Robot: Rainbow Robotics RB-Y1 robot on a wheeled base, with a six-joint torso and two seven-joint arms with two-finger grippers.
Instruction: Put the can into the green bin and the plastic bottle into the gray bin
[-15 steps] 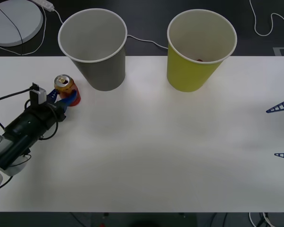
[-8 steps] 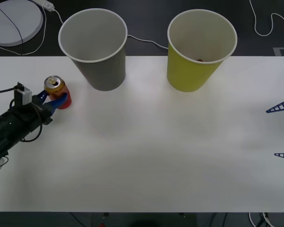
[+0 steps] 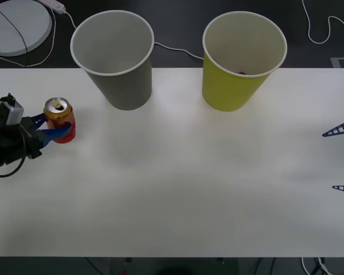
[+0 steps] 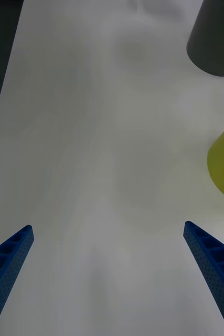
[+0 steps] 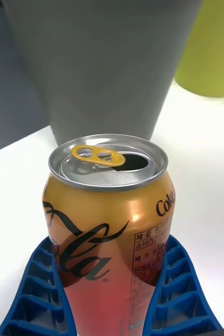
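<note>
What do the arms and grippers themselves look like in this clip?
The left gripper has blue ribbed lattice fingers on a black wrist, with a small white-grey box on top and black cables looping round. The right gripper shows the same tapering blue fingers, dotted with small holes.

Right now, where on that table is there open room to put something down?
The white table is bare from the two bins forward, between the can in the left gripper and the right gripper. It is tighter at the back, by the gray bin and green bin.
</note>
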